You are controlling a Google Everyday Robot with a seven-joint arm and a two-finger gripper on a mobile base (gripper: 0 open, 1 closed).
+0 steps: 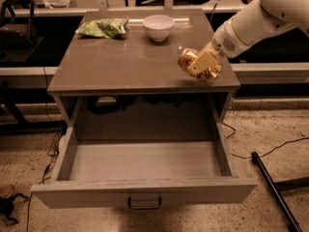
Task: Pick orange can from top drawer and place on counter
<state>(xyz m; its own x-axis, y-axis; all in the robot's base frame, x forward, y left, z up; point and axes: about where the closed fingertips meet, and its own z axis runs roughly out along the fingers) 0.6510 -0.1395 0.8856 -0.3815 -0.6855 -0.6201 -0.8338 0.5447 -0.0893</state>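
Counter surface (120,66), right front edge: jaws of my gripper (202,65) clasped the orange can (187,61) over it; top drawer (145,161) empty but for dark items at the back; only placing remained, I judged.

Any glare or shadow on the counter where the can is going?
Camera view: dim warm light; the counter faintly mirrors the bowl; the gripper, above the counter's right front corner, grips the orange can, which glints; a soft shadow lies beneath it; the drawer is dark at its back.
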